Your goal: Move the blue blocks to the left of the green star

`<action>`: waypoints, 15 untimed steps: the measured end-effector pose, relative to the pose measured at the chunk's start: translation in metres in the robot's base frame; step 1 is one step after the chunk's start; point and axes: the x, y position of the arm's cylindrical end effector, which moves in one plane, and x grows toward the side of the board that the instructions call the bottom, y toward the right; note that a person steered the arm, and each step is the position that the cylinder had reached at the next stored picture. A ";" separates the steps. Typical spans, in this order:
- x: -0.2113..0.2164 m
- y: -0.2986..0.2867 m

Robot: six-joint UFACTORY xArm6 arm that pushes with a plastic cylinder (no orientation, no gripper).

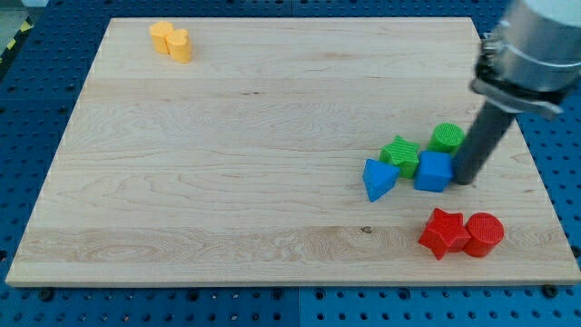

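So my tip is sitting right against the blue cube on its right side. No fingers on this rig, just the rod. The blue triangle is lying just left of the cube, and both are hugging the green star from below. A green cylinder is sitting beside the star on the wooden worktop.
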 end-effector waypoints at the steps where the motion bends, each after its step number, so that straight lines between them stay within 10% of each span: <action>1: -0.001 -0.004; 15: 0.018 -0.183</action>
